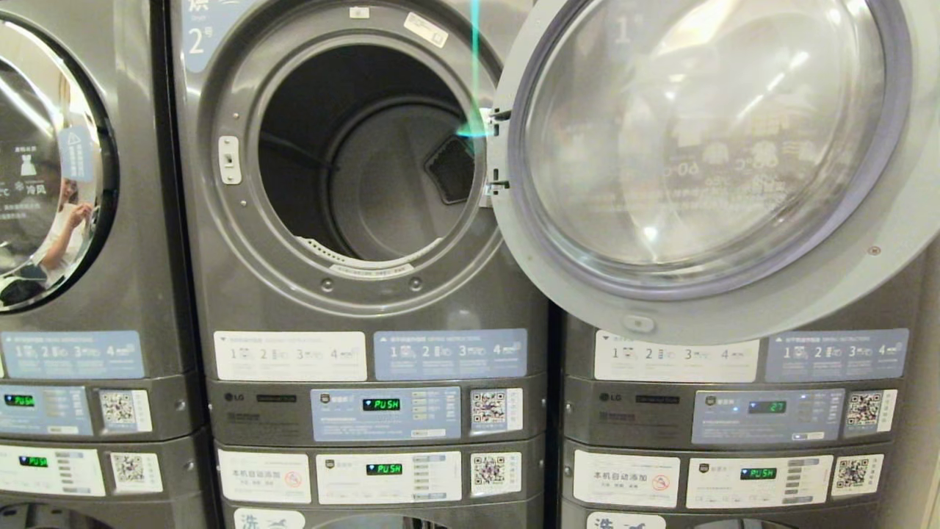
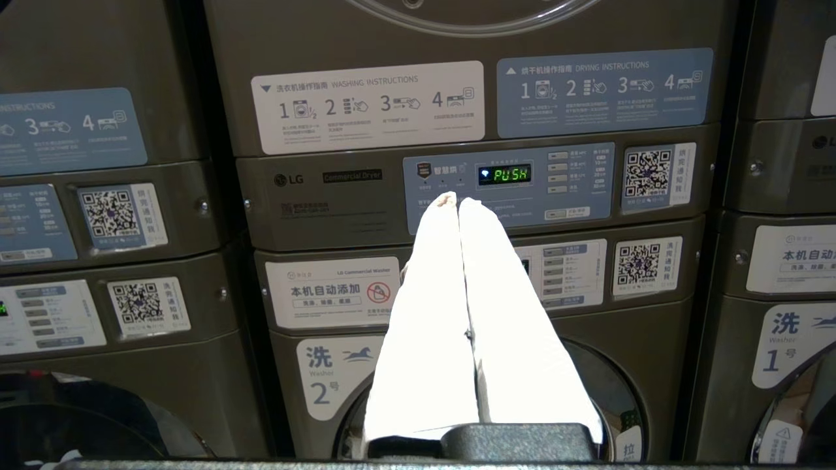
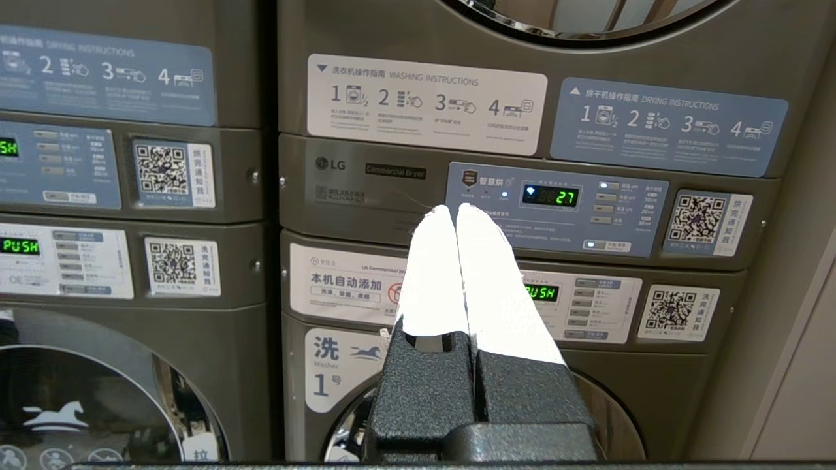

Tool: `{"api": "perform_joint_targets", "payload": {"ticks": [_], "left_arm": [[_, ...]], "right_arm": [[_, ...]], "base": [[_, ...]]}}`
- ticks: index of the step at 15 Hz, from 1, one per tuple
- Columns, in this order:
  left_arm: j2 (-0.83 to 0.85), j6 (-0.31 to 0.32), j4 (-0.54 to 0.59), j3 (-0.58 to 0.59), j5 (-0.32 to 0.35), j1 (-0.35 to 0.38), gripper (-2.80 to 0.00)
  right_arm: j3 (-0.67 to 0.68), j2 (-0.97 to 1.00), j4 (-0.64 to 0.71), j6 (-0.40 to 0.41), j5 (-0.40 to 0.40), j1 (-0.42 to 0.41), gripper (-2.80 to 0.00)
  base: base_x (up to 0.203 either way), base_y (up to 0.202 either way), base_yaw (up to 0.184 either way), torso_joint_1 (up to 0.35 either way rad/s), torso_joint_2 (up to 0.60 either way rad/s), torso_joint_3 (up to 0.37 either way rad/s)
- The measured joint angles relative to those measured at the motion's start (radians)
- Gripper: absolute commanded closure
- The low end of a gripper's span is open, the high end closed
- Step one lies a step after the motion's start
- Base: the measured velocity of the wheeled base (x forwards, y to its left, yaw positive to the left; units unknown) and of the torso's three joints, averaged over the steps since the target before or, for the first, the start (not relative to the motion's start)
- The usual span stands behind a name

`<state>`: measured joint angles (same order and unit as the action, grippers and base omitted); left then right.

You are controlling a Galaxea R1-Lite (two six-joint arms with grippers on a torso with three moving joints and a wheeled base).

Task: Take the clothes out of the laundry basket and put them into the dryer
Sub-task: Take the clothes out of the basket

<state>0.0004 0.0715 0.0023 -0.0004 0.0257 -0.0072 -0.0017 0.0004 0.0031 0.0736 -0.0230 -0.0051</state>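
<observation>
**laundrobot_fan:** ok so what's actually seen here? Where's the dryer?

**spin_cycle:** The dryer (image 1: 367, 162) is found dead centre in the head view, upper unit of the middle stack. Its door (image 1: 705, 154) is swung wide to the right, so the glass covers the upper part of the neighbouring stack. The drum (image 1: 382, 176) is seen right through the opening and looks dark and bare. No clothes or laundry basket can be made out in any view.

**laundrobot_fan:** and the grippers?

**spin_cycle:** Neither is caught by the head camera. The left gripper (image 2: 457, 200) is shown in its wrist view with the white fingers (image 2: 424, 313) pressed together, nothing pinched between them, pointed at the middle stack's control panel (image 2: 509, 186), where "PUSH" is lit in green. It's held apart from the machine, no contact seen.

**laundrobot_fan:** same for the right?

**spin_cycle:** Pretty much. The right gripper (image 3: 455, 209) is also seen closed up tight on nothing, tips together, aimed at the panel (image 3: 555, 209) of the right-hand stack, where "27" is displayed. Washer doors are partly seen below both grippers.

**laundrobot_fan:** anything else?

**spin_cycle:** A person's reflection (image 1: 62, 220) is picked up in the shut door of the left-hand stack (image 1: 44, 162).
</observation>
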Motion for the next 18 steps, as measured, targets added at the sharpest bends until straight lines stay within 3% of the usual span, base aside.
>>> {"api": "perform_joint_targets", "payload": {"ticks": [18], "left_arm": [[0.0,0.0,0.0,0.0,0.0,0.001,0.0]], "right_arm": [[0.0,0.0,-0.002,-0.025,0.008,0.0,0.0]], "base": [[0.0,0.0,0.0,-0.068,0.15,0.082]]}}
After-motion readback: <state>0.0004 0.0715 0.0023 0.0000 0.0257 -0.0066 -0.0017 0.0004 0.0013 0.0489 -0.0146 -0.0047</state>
